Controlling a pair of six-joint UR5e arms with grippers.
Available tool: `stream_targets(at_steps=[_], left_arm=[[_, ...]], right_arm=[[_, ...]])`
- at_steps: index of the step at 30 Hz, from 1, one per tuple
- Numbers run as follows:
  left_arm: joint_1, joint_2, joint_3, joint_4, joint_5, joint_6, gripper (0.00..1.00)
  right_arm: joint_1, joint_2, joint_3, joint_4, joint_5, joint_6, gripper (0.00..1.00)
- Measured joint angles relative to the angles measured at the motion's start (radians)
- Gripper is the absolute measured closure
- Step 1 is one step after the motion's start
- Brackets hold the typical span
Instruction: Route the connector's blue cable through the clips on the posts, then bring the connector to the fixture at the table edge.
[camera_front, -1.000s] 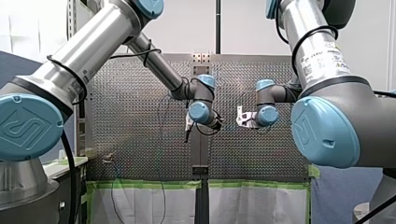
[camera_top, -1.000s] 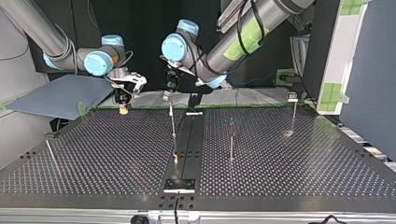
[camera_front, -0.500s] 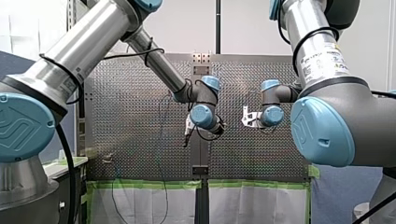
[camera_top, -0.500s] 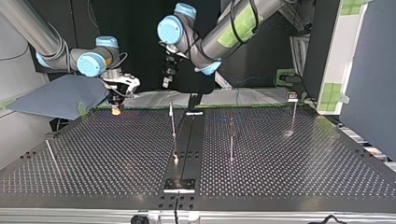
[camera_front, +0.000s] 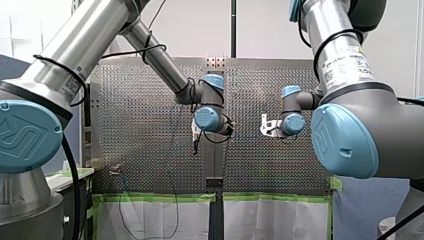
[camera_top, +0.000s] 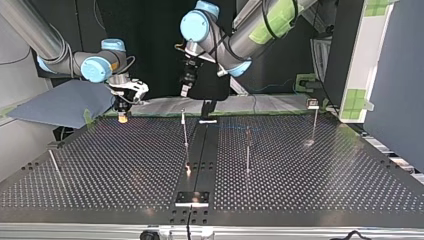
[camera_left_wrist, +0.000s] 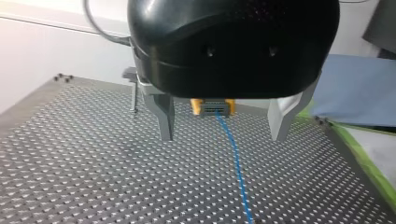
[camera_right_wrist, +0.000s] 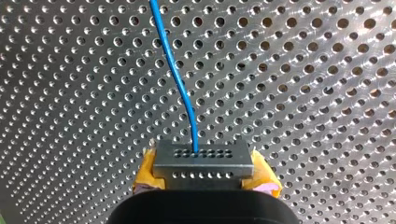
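Note:
In the right wrist view, my right gripper (camera_right_wrist: 204, 171) is shut on the grey connector (camera_right_wrist: 204, 158), its yellow pads (camera_right_wrist: 265, 179) on either side. The blue cable (camera_right_wrist: 180, 70) leaves the connector and runs ahead over the perforated plate. In the top view this gripper (camera_top: 122, 118) hangs low over the table's far left. My left gripper (camera_left_wrist: 224, 126) is open and empty, metal fingers (camera_left_wrist: 163, 116) wide apart. The connector (camera_left_wrist: 212, 107) shows far ahead between them, the cable (camera_left_wrist: 236, 163) trailing under them. In the top view my left gripper (camera_top: 186, 90) hovers above the middle post (camera_top: 185, 131).
Thin posts stand on the table (camera_top: 310, 180): one right of centre (camera_top: 247, 150), one far right with a clip (camera_top: 314, 116), one leaning at the left (camera_top: 54, 165). A small plate (camera_top: 192, 198) sits at the near edge. Blue cloth (camera_top: 60, 102) lies beyond the far left corner.
My left gripper has lifted away from the middle post's top and shifted a little right in the top view. My right gripper, still holding the connector, has drifted slightly left there.

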Motion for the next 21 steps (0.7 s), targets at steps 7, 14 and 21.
stream_targets(at_steps=[7,14,21], left_arm=[[0.013,0.054,-0.054,0.054,0.015,-0.054,0.0],[0.014,0.106,-0.106,0.107,0.011,-0.106,0.0],[0.014,0.166,-0.166,0.166,-0.001,-0.165,0.0]], right_arm=[[0.0,0.0,0.0,0.002,0.0,0.0,1.0],[0.0,0.0,0.0,0.003,-0.011,0.004,1.0],[0.0,0.0,0.0,0.004,-0.019,0.005,1.0]])
